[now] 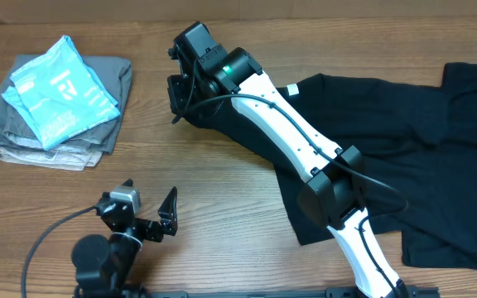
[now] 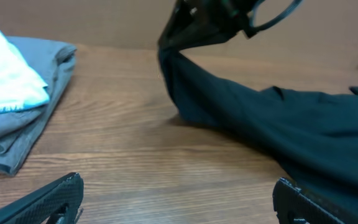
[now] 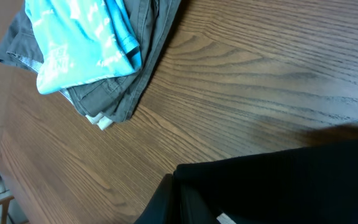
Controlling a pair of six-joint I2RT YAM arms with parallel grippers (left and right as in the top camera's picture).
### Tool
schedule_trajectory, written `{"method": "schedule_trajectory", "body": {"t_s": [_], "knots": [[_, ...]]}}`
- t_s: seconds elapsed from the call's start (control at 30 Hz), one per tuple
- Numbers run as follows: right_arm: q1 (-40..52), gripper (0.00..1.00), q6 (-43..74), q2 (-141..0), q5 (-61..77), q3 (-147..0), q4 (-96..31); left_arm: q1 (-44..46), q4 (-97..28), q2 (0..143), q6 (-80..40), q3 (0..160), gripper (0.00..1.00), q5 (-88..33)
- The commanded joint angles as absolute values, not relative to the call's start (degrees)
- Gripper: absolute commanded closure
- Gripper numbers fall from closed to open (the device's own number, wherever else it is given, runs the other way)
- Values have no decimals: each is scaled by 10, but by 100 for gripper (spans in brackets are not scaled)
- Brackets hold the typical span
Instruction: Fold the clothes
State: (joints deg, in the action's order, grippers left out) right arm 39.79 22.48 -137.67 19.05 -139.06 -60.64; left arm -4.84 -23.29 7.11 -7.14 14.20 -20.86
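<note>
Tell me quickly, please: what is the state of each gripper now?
Left gripper: open, holding nothing.
Right gripper: closed on the edge of the black T-shirt.

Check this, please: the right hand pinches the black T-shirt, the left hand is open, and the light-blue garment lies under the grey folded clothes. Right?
One thing is wrong. In the overhead view the light-blue garment lies on top of the grey folded clothes, not under them. The right hand does pinch the black T-shirt, and the left hand is open.
</note>
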Motion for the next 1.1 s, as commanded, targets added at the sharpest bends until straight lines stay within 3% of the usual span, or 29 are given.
{"method": "schedule_trajectory", "body": {"t_s": [0.0, 0.23, 0.5, 0.73, 0.83, 0.93, 1.07], "knots": [[399, 96, 226, -1376, 192, -1399, -601, -45, -254, 166, -28, 227, 0, -259], [390, 96, 226, -1376, 246, -1400, -601, -45, -206, 383, -28, 270, 0, -338], [372, 93, 242, -1376, 258, -1400, -578, -45, -165, 541, -44, 270, 0, -324], [382, 76, 243, -1376, 253, -1399, -544, -45, -156, 587, -43, 270, 0, -324], [390, 51, 243, -1377, 231, -1399, -543, -45, -150, 582, -49, 270, 0, -324], [390, 39, 238, -1376, 204, -1399, -548, -45, -150, 568, -63, 275, 0, -333], [351, 36, 238, -1346, 201, -1400, -589, -45, -158, 546, -65, 312, 19, -378]]}}
